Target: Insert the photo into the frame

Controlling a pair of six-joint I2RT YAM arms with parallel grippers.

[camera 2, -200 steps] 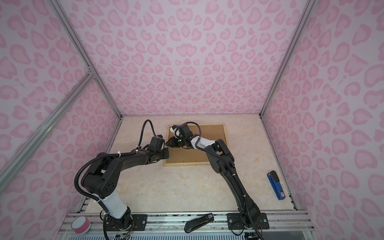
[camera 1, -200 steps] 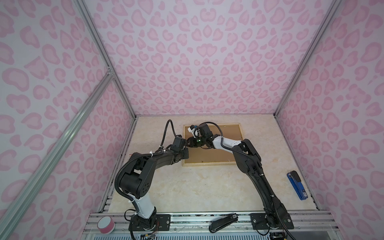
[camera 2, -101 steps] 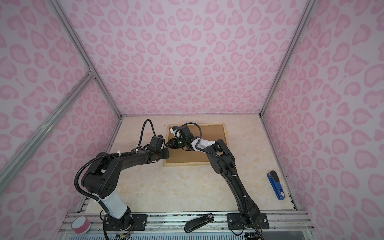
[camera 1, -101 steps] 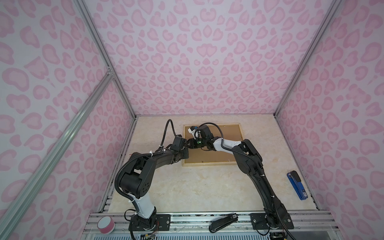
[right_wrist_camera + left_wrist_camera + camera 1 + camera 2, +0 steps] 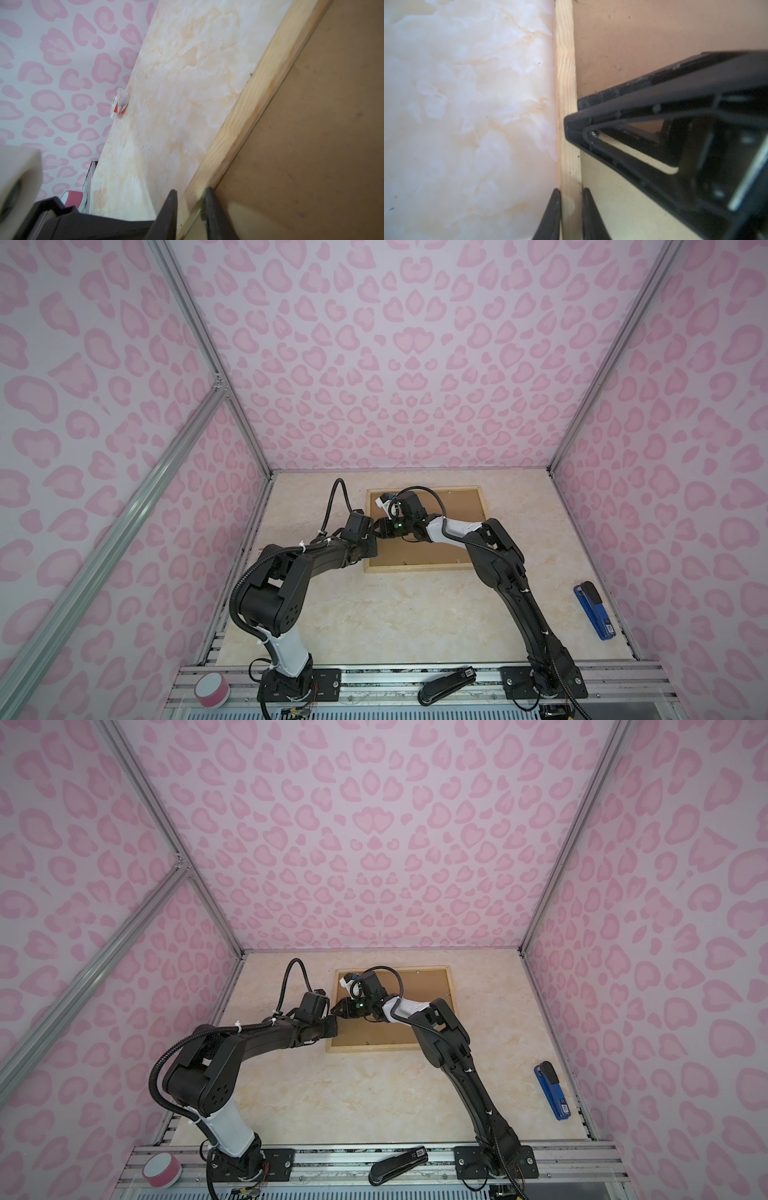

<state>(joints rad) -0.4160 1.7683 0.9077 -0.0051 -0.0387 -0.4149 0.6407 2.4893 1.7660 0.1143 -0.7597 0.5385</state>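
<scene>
The frame [image 5: 415, 569] [image 5: 374, 1048] lies flat at the back of the table, back side up, with a brown backing board [image 5: 453, 510] inside it. Both grippers meet at its left strip. In the left wrist view, my left gripper [image 5: 570, 190] is shut on the pale wood strip [image 5: 565, 83], one finger on each side. Just beyond it, the right gripper [image 5: 571, 124] rests its tip on the same strip. In the right wrist view, my right gripper [image 5: 190, 190] is part open over the strip [image 5: 259, 93]. In both top views the grippers [image 5: 371, 551] [image 5: 380, 526] sit close together. The photo is hidden.
A blue stapler [image 5: 592, 610] lies near the right wall. On the front rail are a black stapler [image 5: 446, 682] and a pink tape roll [image 5: 212, 691]. A small clear packet with a red label [image 5: 120, 104] rests against the left wall.
The right gripper has edged slightly along the frame's left strip and closed a little onto it. The left arm and the frame have stayed put.
</scene>
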